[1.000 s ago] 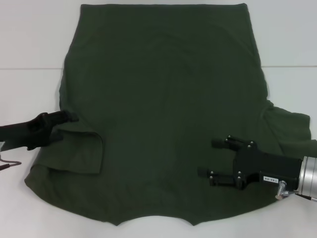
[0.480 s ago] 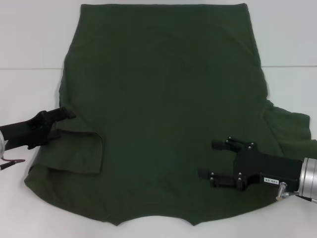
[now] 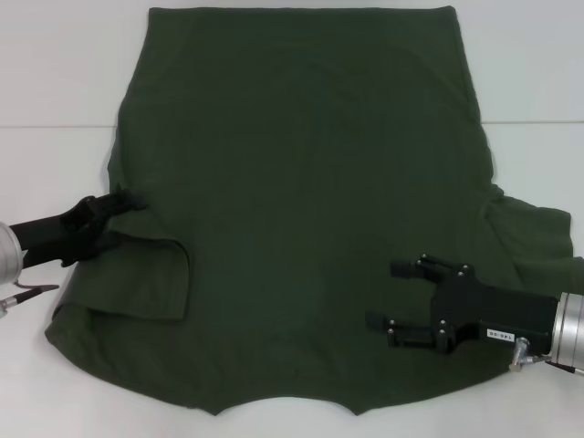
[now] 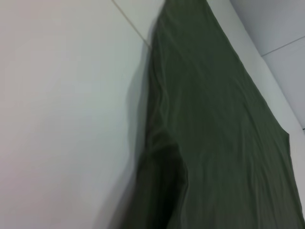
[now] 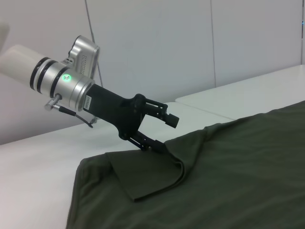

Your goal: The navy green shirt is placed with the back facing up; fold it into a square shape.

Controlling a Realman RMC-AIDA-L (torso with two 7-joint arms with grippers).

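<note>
The navy green shirt (image 3: 301, 201) lies spread across the tabletop (image 3: 55, 73). The right wrist view shows the left gripper (image 5: 159, 132) with fingers spread, one under the folded sleeve; it has edged inward. The right gripper (image 3: 391, 294) hovers with fingers released.

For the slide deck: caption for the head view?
Left end effector at olive shirt's folded sleeve; right end effector open above it.

Black left gripper (image 3: 117, 204) and right gripper (image 3: 388, 292); visible screws, silver ribbed wrists, white label, green indicator light.
</note>
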